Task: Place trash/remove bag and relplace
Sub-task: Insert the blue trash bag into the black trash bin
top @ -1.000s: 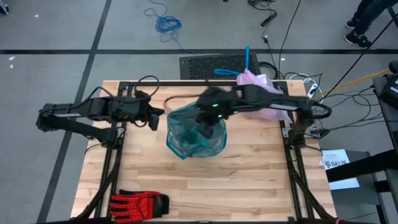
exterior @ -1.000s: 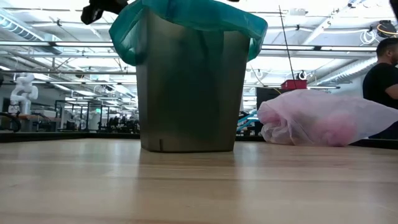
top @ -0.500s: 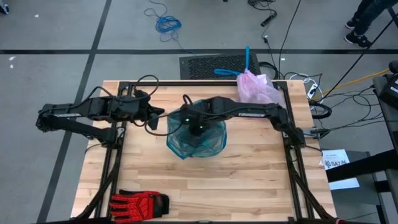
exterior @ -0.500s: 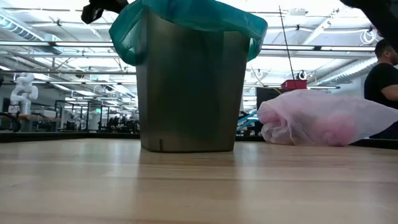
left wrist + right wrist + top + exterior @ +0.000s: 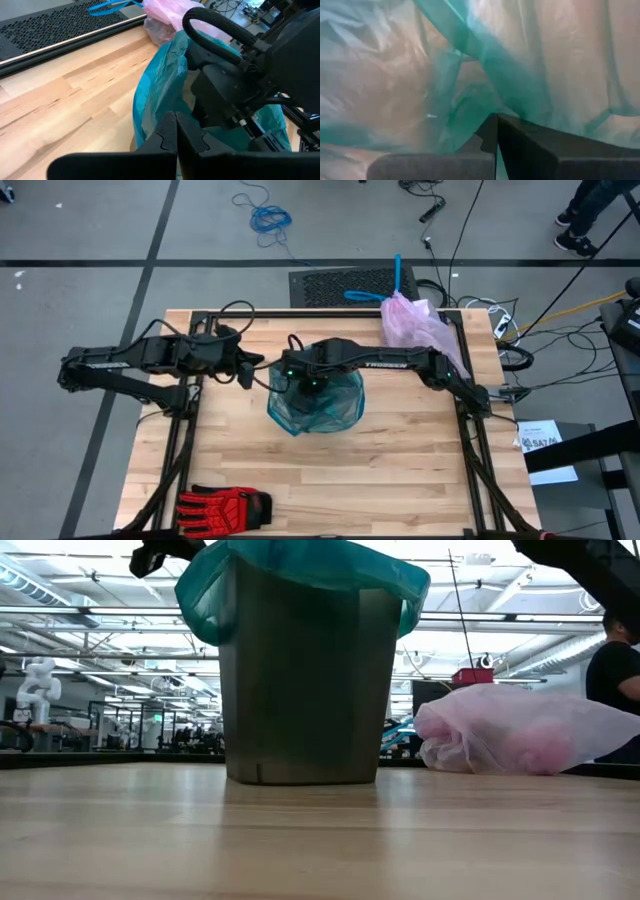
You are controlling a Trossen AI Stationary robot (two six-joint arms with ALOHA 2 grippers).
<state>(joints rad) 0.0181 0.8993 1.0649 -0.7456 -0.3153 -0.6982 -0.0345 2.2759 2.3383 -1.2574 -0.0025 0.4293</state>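
Wood tabletop (image 5: 400, 470), near edge: only a red-and-black glove (image 5: 225, 505), untouched. Mid-table: grey bin (image 5: 300, 690) upright, teal-green liner (image 5: 315, 405) draped over its rim. Right gripper (image 5: 305, 385) is down inside the bin mouth, fingers pressed together, nothing pinched; its wrist view is filled with teal film. Left gripper (image 5: 245, 370) is just beside the bin's rim, fingers likewise together and empty. Far right corner: the bag (image 5: 410, 320), pink-lavender, lies off the bin with its blue drawstrings (image 5: 375, 288) trailing over the table's far edge. Judgement: removal done, replacement liner on; only seating the liner remains.
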